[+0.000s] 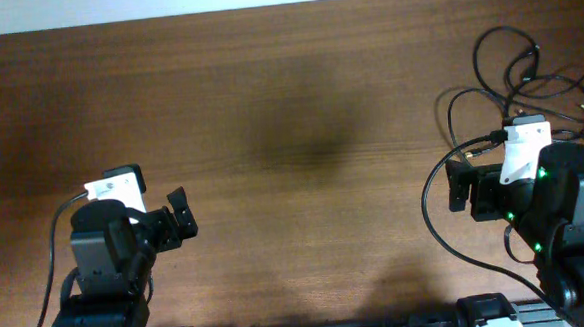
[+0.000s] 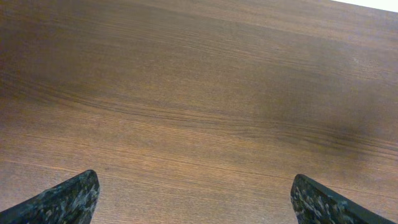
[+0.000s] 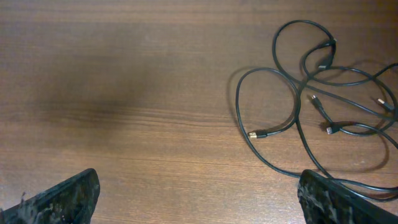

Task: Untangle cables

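The cables [image 1: 517, 94] are thin black cords lying in a loose tangle of overlapping loops at the far right of the wooden table, behind my right arm. In the right wrist view the cables [image 3: 258, 134] fill the right side, with several small plug ends showing. One strand runs under my right fingertip at the lower right. My right gripper [image 1: 460, 187] [image 3: 199, 196] is open and empty, just left of the tangle. My left gripper [image 1: 180, 217] [image 2: 196, 199] is open and empty over bare wood at the front left, far from the cables.
The brown wooden table [image 1: 299, 103] spans the whole view, with its far edge along the top. Thicker black wires [image 1: 430, 211] loop from my right arm near the front right. A dark shadow patch lies mid-table.
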You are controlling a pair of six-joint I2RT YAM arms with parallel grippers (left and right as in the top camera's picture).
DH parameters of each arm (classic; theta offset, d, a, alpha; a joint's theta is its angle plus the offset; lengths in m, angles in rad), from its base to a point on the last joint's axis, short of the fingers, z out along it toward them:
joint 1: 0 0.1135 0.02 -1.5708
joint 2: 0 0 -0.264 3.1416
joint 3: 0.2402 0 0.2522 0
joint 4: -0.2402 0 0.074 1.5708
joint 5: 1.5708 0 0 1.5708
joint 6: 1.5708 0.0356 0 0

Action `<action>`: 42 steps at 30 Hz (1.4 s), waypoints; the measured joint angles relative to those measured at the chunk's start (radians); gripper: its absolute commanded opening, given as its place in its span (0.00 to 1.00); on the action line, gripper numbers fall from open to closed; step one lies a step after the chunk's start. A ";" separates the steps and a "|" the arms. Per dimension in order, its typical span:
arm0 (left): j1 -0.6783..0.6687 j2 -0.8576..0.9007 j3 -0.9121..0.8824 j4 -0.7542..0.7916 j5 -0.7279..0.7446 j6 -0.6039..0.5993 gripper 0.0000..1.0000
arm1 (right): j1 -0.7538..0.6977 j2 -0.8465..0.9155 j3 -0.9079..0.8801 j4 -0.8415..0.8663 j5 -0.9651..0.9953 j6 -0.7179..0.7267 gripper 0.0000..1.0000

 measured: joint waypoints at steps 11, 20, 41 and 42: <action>0.000 0.000 -0.003 0.000 0.000 0.000 0.99 | 0.000 0.125 -0.001 -0.003 0.001 0.000 0.99; 0.000 0.000 -0.004 0.002 0.000 0.000 0.99 | 0.000 0.138 -0.010 -0.001 0.003 -0.006 0.98; 0.000 0.000 -0.010 0.003 0.007 0.000 0.99 | -0.097 -0.754 -1.083 1.275 -0.092 -0.031 0.99; 0.000 0.000 -0.010 0.003 0.007 0.000 0.99 | -0.097 -0.754 -1.091 1.257 -0.092 -0.031 0.98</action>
